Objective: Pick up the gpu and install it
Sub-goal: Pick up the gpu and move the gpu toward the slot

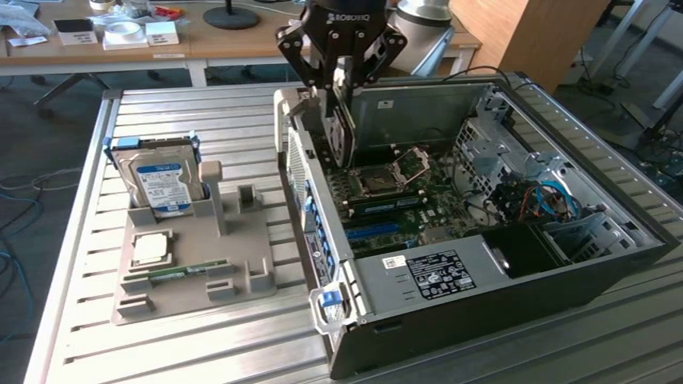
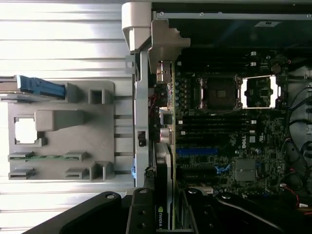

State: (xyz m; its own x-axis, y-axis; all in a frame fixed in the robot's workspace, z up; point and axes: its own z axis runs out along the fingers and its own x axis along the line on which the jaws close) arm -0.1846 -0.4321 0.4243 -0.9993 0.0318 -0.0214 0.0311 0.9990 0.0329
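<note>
The gpu (image 1: 339,128) hangs on edge over the open computer case (image 1: 597,264), just inside the case's wall at the exterior view's left. My gripper (image 1: 341,86) is shut on its upper edge, one black finger on each side. In the wrist view the gpu (image 2: 165,161) shows edge-on between my fingers (image 2: 141,209), with its silver end bracket (image 2: 165,41) at the case's rear wall. The card is held above the motherboard (image 1: 411,200), crosswise to the blue slot (image 2: 197,151). Whether its lower edge touches a slot I cannot tell.
A grey parts holder (image 1: 192,264) lies on the slatted metal table (image 1: 64,320) at the exterior view's left. It carries a hard drive (image 1: 160,180), a CPU (image 1: 149,248) and a RAM stick (image 1: 187,270). Inside the case are the open CPU socket (image 1: 379,182), the power supply (image 1: 437,272) and blue cables (image 1: 555,200).
</note>
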